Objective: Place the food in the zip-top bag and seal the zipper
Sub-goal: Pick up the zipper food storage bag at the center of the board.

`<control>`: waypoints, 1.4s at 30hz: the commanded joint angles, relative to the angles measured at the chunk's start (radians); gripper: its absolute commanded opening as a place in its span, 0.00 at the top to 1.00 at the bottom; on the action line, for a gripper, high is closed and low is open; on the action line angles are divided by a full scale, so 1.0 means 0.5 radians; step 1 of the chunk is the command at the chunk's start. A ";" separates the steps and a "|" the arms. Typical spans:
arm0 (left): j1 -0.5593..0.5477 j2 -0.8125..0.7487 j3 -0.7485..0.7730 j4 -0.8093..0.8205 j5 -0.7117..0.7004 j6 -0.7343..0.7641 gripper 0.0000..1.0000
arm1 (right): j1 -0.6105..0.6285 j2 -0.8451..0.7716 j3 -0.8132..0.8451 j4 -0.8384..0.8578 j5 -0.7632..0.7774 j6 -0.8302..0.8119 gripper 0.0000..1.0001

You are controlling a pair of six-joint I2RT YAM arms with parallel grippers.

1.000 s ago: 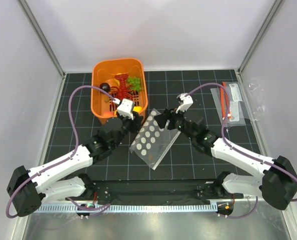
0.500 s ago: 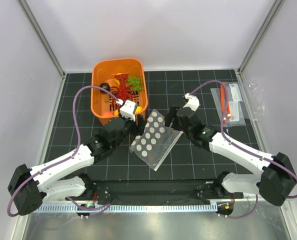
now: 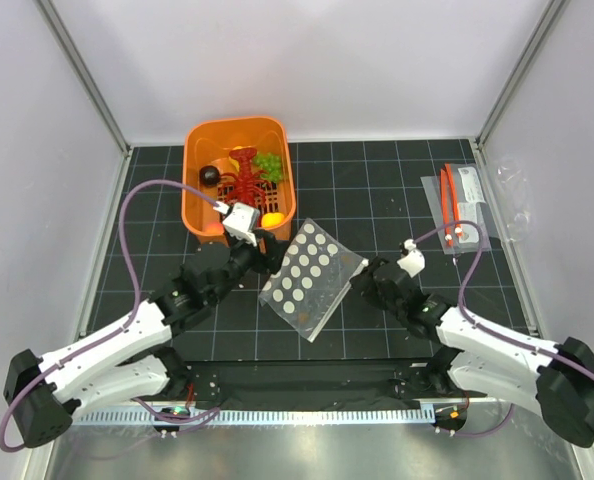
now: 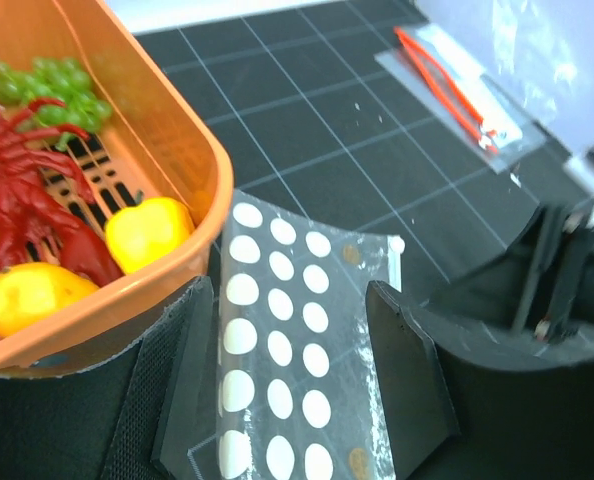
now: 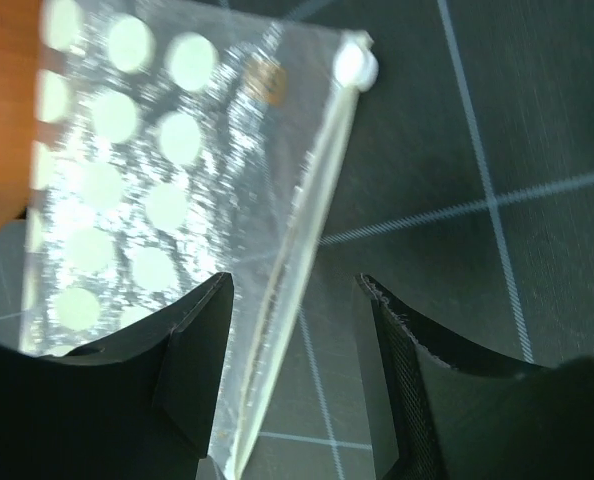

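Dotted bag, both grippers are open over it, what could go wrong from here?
The zipper edge under the open right gripper is thin and lies flat, so a pinch may slip off. The open left gripper sits close to the orange basket; lowering onto the bag there might bump the basket wall.

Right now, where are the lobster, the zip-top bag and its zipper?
lobster (image 3: 245, 186), top external view, on its red body.
zip-top bag (image 3: 307, 275), top external view, middle of the dotted panel.
zipper (image 5: 312, 195), right wrist view, midway along the strip.
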 commanded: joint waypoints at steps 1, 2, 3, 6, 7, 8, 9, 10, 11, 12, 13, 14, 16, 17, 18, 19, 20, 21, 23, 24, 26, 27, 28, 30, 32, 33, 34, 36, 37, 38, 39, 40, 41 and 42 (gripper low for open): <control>-0.008 -0.123 -0.069 0.129 -0.095 0.033 0.33 | 0.007 0.103 -0.088 0.354 -0.141 0.273 0.42; -0.008 -0.138 -0.078 0.139 -0.101 0.036 0.33 | 0.007 0.180 -0.078 0.382 -0.150 0.282 0.42; -0.008 -0.148 -0.090 0.142 -0.104 0.039 0.32 | 0.007 0.223 -0.072 0.391 -0.169 0.288 0.42; -0.005 -0.163 -0.094 0.142 -0.107 0.039 0.32 | 0.007 0.340 -0.072 0.516 -0.212 0.295 0.45; -0.005 -0.160 -0.084 0.133 -0.104 0.036 0.32 | 0.004 0.364 -0.072 0.568 -0.227 0.304 0.46; -0.008 -0.157 -0.078 0.123 -0.080 0.036 0.32 | 0.007 0.401 -0.072 0.593 -0.233 0.304 0.48; -0.005 -0.154 -0.078 0.117 -0.058 0.042 0.32 | 0.007 0.453 -0.069 0.612 -0.242 0.310 0.48; -0.005 -0.148 -0.075 0.117 -0.040 0.048 0.32 | 0.007 0.481 -0.057 0.654 -0.252 0.310 0.48; -0.008 -0.148 -0.075 0.117 -0.018 0.051 0.32 | 0.007 0.503 -0.048 0.667 -0.261 0.301 0.50; -0.005 -0.148 -0.072 0.117 -0.009 0.051 0.32 | 0.007 0.536 -0.039 0.679 -0.264 0.298 0.51; -0.005 -0.148 -0.069 0.111 -0.003 0.048 0.32 | 0.004 0.549 -0.017 0.682 -0.258 0.292 0.52; -0.008 -0.151 -0.066 0.105 -0.003 0.042 0.32 | 0.007 0.558 -0.008 0.676 -0.252 0.279 0.52; -0.008 -0.151 -0.069 0.102 -0.009 0.039 0.32 | 0.007 0.589 0.001 0.682 -0.233 0.285 0.53; -0.005 -0.148 -0.069 0.105 -0.015 0.039 0.32 | 0.004 0.601 0.001 0.692 -0.236 0.285 0.55; -0.005 -0.151 -0.066 0.102 -0.018 0.039 0.32 | 0.004 0.604 0.011 0.701 -0.233 0.279 0.58; -0.005 -0.148 -0.066 0.099 -0.015 0.036 0.32 | 0.004 0.613 0.014 0.713 -0.233 0.276 0.61; -0.005 -0.145 -0.066 0.099 -0.006 0.030 0.32 | 0.007 0.604 0.011 0.722 -0.224 0.267 0.65; -0.008 -0.142 -0.066 0.111 0.000 0.030 0.32 | 0.007 0.595 -0.005 0.741 -0.224 0.255 0.73; -0.005 -0.126 -0.069 0.132 0.010 0.036 0.35 | 0.007 0.558 -0.005 0.759 -0.203 0.233 0.85; -0.008 -0.096 -0.063 0.154 0.016 0.030 0.42 | 0.007 0.537 0.023 0.735 -0.175 0.197 0.98; -0.005 -0.053 -0.020 0.145 0.052 0.027 0.44 | 0.001 0.500 0.090 0.637 -0.132 0.126 0.99; -0.005 -0.031 -0.011 0.145 0.092 0.030 0.44 | 0.004 0.475 0.185 0.573 -0.068 0.092 0.99; -0.005 0.011 -0.005 0.154 0.159 0.027 0.43 | 0.007 0.457 0.225 0.496 -0.040 0.025 0.99; -0.005 0.048 -0.002 0.188 0.218 0.030 0.43 | 0.004 0.386 0.332 0.453 0.018 -0.012 0.99; -0.005 0.088 -0.005 0.231 0.310 0.033 0.41 | 0.004 0.359 0.421 0.410 0.076 -0.061 0.99; -0.008 0.101 -0.008 0.243 0.347 0.033 0.41 | 0.004 0.359 0.513 0.358 0.092 -0.070 0.99; -0.008 0.131 -0.011 0.261 0.402 0.030 0.41 | 0.007 0.359 0.547 0.339 0.110 -0.077 0.99; -0.008 0.165 -0.029 0.329 0.442 0.024 0.41 | 0.007 0.346 0.584 0.357 0.101 -0.089 0.99; -0.008 0.187 -0.032 0.356 0.460 0.020 0.41 | 0.007 0.334 0.578 0.369 0.101 -0.083 0.99; -0.008 0.232 -0.041 0.420 0.509 0.002 0.40 | 0.007 0.313 0.517 0.394 0.104 -0.074 0.99; -0.011 0.263 -0.051 0.466 0.531 -0.013 0.38 | 0.004 0.255 0.468 0.491 0.107 -0.067 0.99; -0.011 0.294 -0.066 0.513 0.556 -0.035 0.38 | 0.004 0.218 0.416 0.544 0.101 -0.049 0.99; -0.011 0.364 -0.072 0.555 0.641 -0.059 0.37 | 0.004 0.181 0.370 0.590 0.092 -0.028 0.99; -0.017 0.395 -0.078 0.638 0.669 -0.068 0.37 | 0.004 0.120 0.315 0.633 0.092 -0.031 0.99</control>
